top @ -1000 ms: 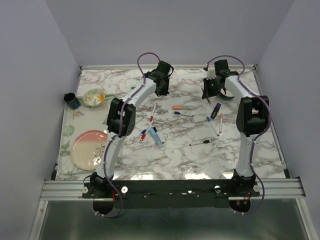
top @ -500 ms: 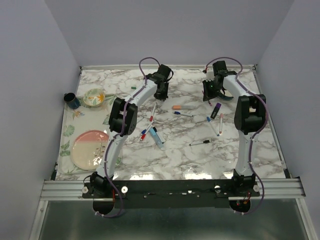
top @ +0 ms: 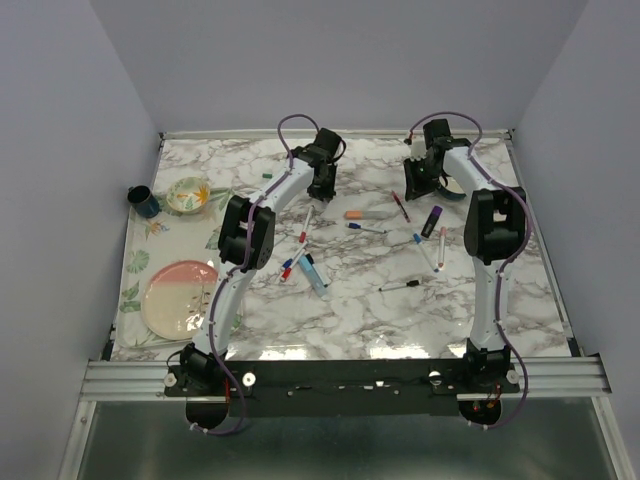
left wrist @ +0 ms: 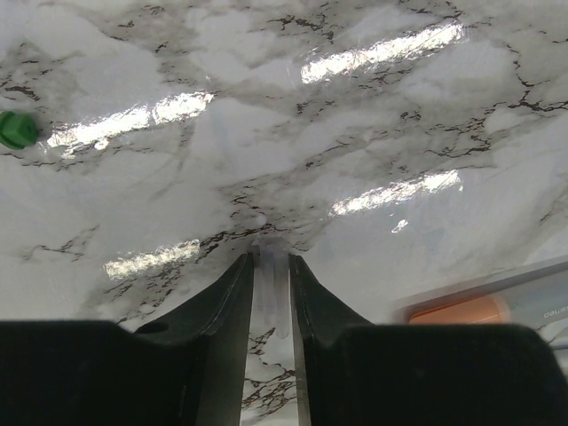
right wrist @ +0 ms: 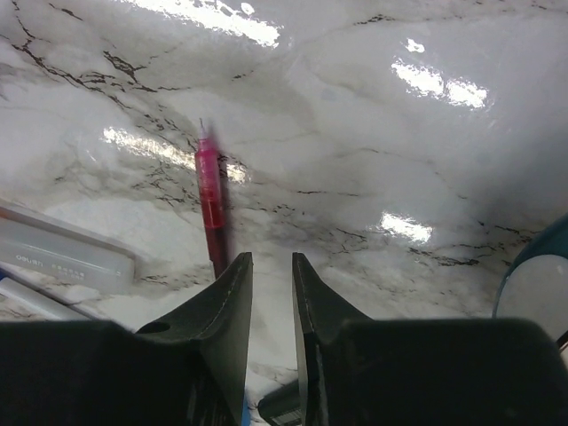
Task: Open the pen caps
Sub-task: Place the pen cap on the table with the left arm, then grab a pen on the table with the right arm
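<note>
Glossy grey-veined marble tabletop (top: 380,320) carries slim plastic pens mid-table, several tipped with stubby coloured pen caps (top: 352,214). Beyond, the left gripper (left wrist: 271,262) and right gripper (right wrist: 271,257) hover empty, tapered black jaws narrowly parted. A loose round green cap (left wrist: 16,130) lies left of the former, a slender red pen (right wrist: 210,200) just ahead of the latter.

print: tiny lettering on grey marker barrel (right wrist: 67,255) | legibility: too small to read | other text: none
</note>
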Controlling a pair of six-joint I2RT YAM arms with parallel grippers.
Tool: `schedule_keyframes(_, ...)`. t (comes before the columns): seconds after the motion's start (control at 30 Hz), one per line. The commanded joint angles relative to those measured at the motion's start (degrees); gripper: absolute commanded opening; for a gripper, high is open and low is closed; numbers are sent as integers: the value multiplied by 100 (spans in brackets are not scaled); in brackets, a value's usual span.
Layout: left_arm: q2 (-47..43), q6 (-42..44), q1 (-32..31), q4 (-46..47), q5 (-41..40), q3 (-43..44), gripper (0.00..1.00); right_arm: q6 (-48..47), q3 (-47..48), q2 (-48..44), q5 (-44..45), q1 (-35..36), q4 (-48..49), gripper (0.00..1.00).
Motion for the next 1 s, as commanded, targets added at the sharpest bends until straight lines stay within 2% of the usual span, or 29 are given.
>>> schedule_keyframes(0.0, 117, 50, 61, -120, 60, 120, 33, -67, 186, 122, 91, 55, -232, 32)
schedule_keyframes(0.3, -120, 67, 131, -199, 51, 340, 43, -189, 46, -229, 21, 55, -188, 32)
schedule_keyframes(0.37, -313, 76, 175, -173, 60, 305, 47, -233, -77, -588, -32, 55, -83, 32)
schedule_keyframes(0.5, -928, 155, 228, 99, 121, -116, 56, -566, -700, -1369, -671, 55, 154, 32)
schedule_keyframes(0.53, -1251, 164, 237, 283, 269, -413, 60, -629, -1093, -1564, -813, 55, 294, 32)
schedule_keyframes(0.7, -2421, 199, 246, 943, 534, -1600, 69, -1234, -2177, -2548, -1911, 56, 498, 33)
schedule_keyframes(0.8, -3309, 164, 246, 1443, 640, -2602, 74, -1384, -2897, -3155, -1983, 55, 690, 33)
schedule_keyframes(0.9, -4337, 6, 246, 2119, 701, -3832, 76, -1315, -3548, -3648, -1712, 47, 928, 44)
schedule_keyframes(0.93, -4853, -29, 246, 2452, 762, -4409, 78, -1297, -3715, -3762, -1511, 55, 1024, 52)
schedule_keyframes(0.97, -5093, -99, 246, 2577, 780, -4659, 79, -1271, -3856, -3920, -1439, 55, 1077, 54)
